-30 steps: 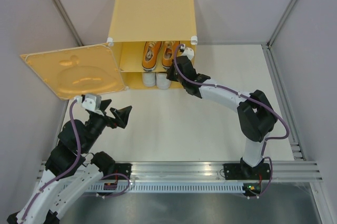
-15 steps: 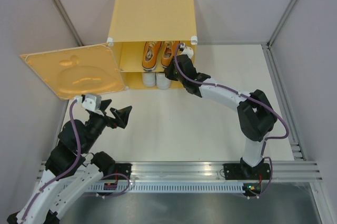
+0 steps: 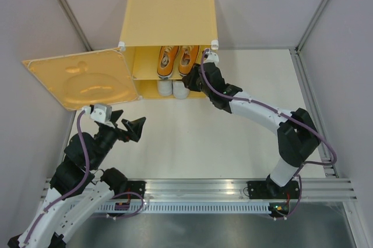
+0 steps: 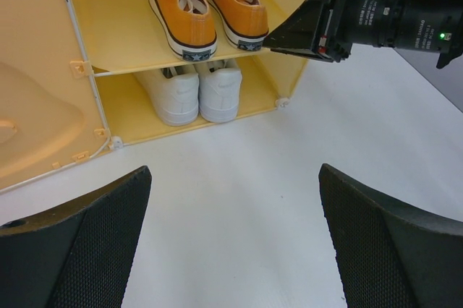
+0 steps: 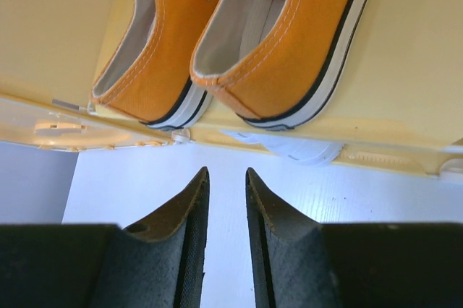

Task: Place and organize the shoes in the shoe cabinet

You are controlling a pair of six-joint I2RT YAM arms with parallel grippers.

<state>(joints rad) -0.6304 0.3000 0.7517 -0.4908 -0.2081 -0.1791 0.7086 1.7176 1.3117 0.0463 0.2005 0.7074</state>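
The yellow-orange shoe cabinet (image 3: 169, 15) stands at the back with its door (image 3: 78, 79) swung open to the left. The orange pair (image 3: 178, 60) sits on the inner shelf, heels outward. It also shows in the left wrist view (image 4: 210, 11) and the right wrist view (image 5: 289, 40). The white pair (image 3: 173, 88) sits below on the bottom level (image 4: 197, 91). My right gripper (image 3: 197, 82) hovers just in front of the cabinet's right side, jaws nearly together on nothing (image 5: 226, 172). My left gripper (image 3: 133, 127) is wide open and empty (image 4: 233, 170), well in front of the cabinet.
The open door juts out over the table's left side, near my left arm. Grey walls enclose the white table (image 3: 233, 137) on three sides. A metal rail (image 3: 204, 187) runs along the near edge.
My right arm's elbow has swung to the right and the wrist has shifted slightly right at the cabinet's front. The left arm and the shoes have not moved.
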